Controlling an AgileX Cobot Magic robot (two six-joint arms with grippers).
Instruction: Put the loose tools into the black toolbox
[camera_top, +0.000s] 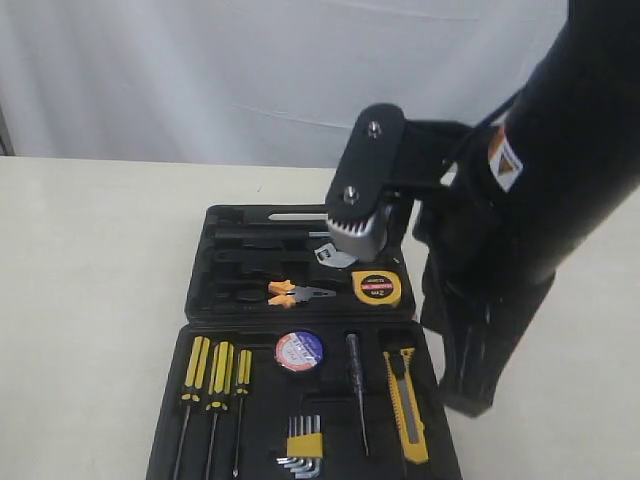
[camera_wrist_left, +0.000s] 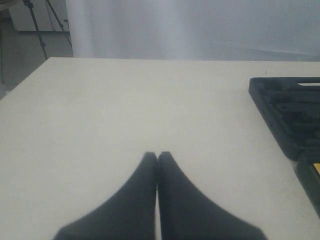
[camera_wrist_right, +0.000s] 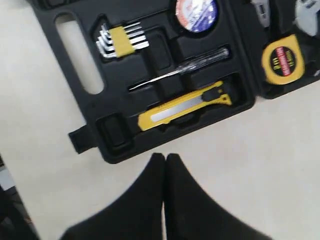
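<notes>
The black toolbox lies open in the middle of the table. The black-orange pliers and the yellow tape measure lie in its far half. The black tape roll and the yellow-black utility knife sit in its near half. My right gripper is shut and empty over bare table just outside the case, near the knife and the tape measure. My left gripper is shut and empty above bare table, with the case edge off to one side.
Three yellow-black screwdrivers, a hex key set and a thin clear-handled screwdriver also sit in the near half. A silver wrench head shows under the right arm's wrist. The right arm fills the right side.
</notes>
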